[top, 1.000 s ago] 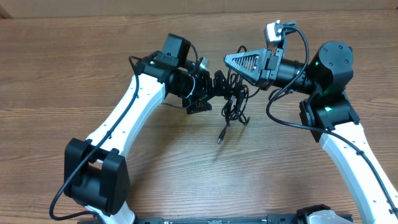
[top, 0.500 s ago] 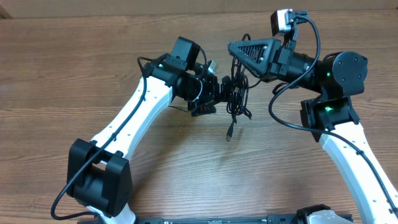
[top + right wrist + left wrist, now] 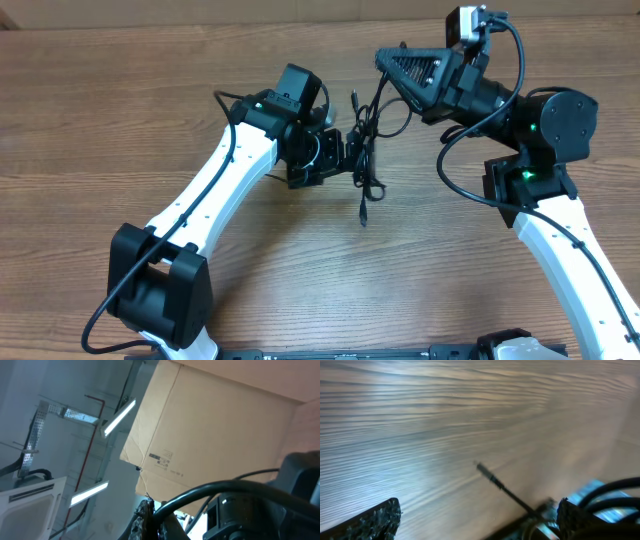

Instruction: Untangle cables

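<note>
- Bench [image 3: 90, 110]: brown wood grain, bare around both arms; far edge just in view along the top of the overhead view.
- Room, via the upward-tilted right wrist view: cardboard box [image 3: 225, 435] with a small label, two strip lights [image 3: 120, 415], a thin red pipe [image 3: 100, 410], and a white unit [image 3: 30, 505] at lower left.
- Cables [image 3: 366, 140]: black tangle near the middle of the overhead view, hanging from the right gripper [image 3: 382, 60], with one plug end [image 3: 364, 215] lowest.
- Cannot tell whether that plug touches the wood.
- Right gripper clenched on the top strands; exact grip point hidden under its triangular finger.
- Left gripper [image 3: 350, 155] released, spread wide just beside the tangle; contact with strands unclear.
- Left wrist view blurred, with its fingers [image 3: 375, 519] cut off at the bottom edge.
</note>
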You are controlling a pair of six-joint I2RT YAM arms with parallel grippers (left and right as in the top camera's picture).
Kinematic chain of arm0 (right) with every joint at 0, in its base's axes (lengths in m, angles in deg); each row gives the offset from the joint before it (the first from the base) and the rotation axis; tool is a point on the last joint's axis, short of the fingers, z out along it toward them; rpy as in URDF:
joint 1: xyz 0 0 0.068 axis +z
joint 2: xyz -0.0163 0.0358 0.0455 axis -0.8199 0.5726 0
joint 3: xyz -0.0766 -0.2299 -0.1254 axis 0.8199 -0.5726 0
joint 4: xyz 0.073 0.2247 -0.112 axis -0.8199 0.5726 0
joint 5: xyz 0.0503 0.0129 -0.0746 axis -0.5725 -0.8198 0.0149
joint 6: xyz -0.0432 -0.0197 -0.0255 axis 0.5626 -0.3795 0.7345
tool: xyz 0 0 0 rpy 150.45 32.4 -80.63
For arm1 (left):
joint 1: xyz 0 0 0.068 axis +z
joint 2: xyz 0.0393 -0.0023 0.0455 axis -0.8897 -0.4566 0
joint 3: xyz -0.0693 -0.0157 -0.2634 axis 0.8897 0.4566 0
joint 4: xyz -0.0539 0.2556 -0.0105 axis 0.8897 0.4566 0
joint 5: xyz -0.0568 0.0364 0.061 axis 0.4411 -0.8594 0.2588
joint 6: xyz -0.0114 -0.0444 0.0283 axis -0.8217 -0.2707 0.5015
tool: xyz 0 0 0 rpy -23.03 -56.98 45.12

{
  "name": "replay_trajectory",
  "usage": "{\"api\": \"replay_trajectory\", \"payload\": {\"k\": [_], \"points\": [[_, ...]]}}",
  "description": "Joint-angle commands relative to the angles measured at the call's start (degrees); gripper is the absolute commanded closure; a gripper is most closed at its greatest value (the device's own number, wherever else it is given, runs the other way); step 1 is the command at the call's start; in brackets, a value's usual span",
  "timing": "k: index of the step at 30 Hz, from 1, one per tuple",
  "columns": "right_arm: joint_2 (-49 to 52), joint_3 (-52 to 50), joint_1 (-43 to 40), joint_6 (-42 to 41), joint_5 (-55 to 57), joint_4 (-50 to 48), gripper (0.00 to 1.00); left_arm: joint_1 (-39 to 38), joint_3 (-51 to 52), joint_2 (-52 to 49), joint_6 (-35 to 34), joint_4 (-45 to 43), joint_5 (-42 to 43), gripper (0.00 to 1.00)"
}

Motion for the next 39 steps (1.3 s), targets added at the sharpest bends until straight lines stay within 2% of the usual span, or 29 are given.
{"api": "replay_trajectory", "payload": {"k": [1, 5, 8, 12, 17, 25, 32, 34, 37, 39], "points": [[-0.59, 1.53, -1.55, 0.59, 3.45, -0.68, 0.96, 1.07, -0.74, -0.57, 1.09, 1.36, -8.85, 0.00], [-0.59, 1.53, -3.74, 9.66, 4.55, 4.22, 0.96, 2.78, -0.74, -0.57, 1.07, 2.05, -8.98, 0.00], [-0.59, 1.53, -6.23, 18.78, 6.08, 14.27, 0.96, 4.37, -0.74, -0.57, 0.90, 3.13, -10.49, 0.00], [-0.57, 1.53, -9.97, 28.74, 11.69, 33.62, 0.96, 6.86, -0.74, -0.57, 0.24, 6.27, -15.32, 0.00], [-0.57, 1.53, -12.15, 38.21, 15.85, 45.29, 0.96, 8.61, -0.74, -0.57, 0.04, 7.34, -17.22, 0.00], [-0.57, 1.53, -12.13, 41.81, 28.65, 57.96, 0.96, 9.07, -0.74, -0.57, -0.02, 7.32, -20.59, 0.01], [-0.24, 1.53, -12.02, 43.25, 41.05, 64.63, 0.96, 8.96, -0.74, -0.57, -0.70, 8.20, -28.70, 0.00], [0.20, 1.53, -12.02, 43.25, 40.37, 65.11, 0.96, 8.96, -0.74, -0.57, -1.11, 8.22, -28.50, 0.00], [0.85, 1.53, -11.82, 43.25, 33.57, 63.80, 0.96, 8.68, -0.74, -0.57, -1.05, 7.15, -25.55, 0.00], [1.60, 1.51, -10.69, 43.21, 25.51, 60.78, 0.96, 8.17, -0.74, -0.57, 0.35, 5.09, -19.15, 0.01]]}}
